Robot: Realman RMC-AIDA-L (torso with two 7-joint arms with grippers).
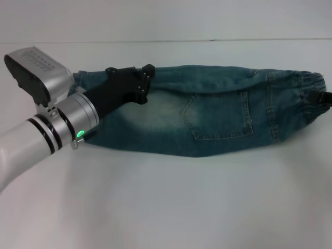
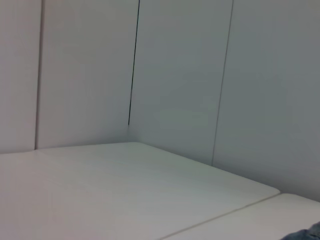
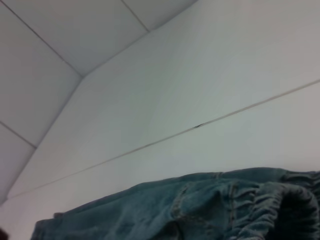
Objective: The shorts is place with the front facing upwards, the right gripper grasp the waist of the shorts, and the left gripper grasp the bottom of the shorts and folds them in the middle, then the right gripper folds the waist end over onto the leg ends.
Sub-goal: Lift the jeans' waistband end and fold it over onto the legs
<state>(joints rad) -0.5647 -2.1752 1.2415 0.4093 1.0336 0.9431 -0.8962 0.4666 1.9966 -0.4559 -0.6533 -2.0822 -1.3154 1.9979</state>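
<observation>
The blue denim shorts lie folded lengthwise on the white table. The elastic waist is at the right and the leg ends are at the left, with a pocket facing up. My left gripper hovers over the leg end, shut, with nothing held. Only a black bit of my right gripper shows at the frame's right edge, against the waist. The right wrist view shows the gathered waist close up. A sliver of denim shows in the left wrist view.
A seam in the table runs behind the shorts. Pale wall panels stand beyond the table. Bare tabletop extends in front of the shorts.
</observation>
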